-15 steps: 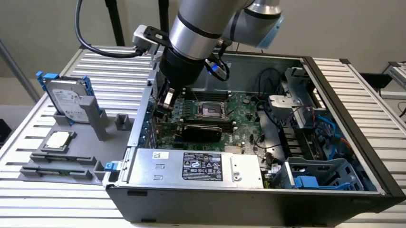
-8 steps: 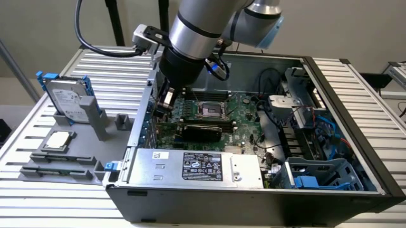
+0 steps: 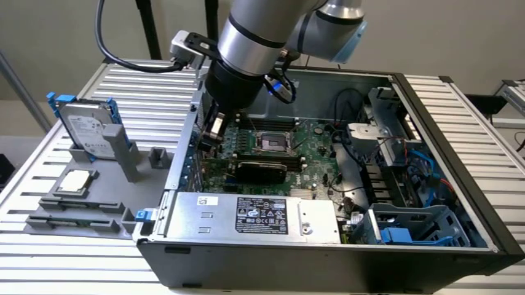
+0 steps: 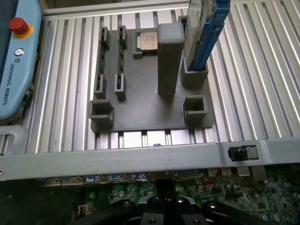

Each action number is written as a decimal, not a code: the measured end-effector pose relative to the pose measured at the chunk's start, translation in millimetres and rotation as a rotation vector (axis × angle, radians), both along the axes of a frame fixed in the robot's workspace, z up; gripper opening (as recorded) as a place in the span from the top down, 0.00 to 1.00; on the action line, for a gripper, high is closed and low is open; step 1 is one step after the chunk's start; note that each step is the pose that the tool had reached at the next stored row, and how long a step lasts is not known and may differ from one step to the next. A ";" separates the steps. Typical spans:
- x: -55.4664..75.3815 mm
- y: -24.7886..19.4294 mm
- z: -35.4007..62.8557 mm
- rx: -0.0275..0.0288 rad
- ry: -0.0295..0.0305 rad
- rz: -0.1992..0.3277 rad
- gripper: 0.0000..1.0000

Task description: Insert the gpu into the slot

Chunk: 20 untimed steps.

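The hand (image 4: 165,206), pressed together and holding nothing visible, hangs over the motherboard (image 3: 316,144); the gpu (image 3: 260,167) lies just below it.

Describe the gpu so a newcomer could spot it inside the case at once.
Start at the open black computer case and find the green motherboard on its floor. Between the square silver processor socket and the big silver labelled box lies the gpu, a flat black rectangular card running along the board. Unlike the thin black memory slots beyond the socket, it is one broad slab.
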State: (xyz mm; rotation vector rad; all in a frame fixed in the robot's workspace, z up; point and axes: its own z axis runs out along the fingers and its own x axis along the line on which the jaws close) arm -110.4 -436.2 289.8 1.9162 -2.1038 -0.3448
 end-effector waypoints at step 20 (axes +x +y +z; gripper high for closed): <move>0.9 0.0 12.1 -0.0035 -0.0007 0.000 0.89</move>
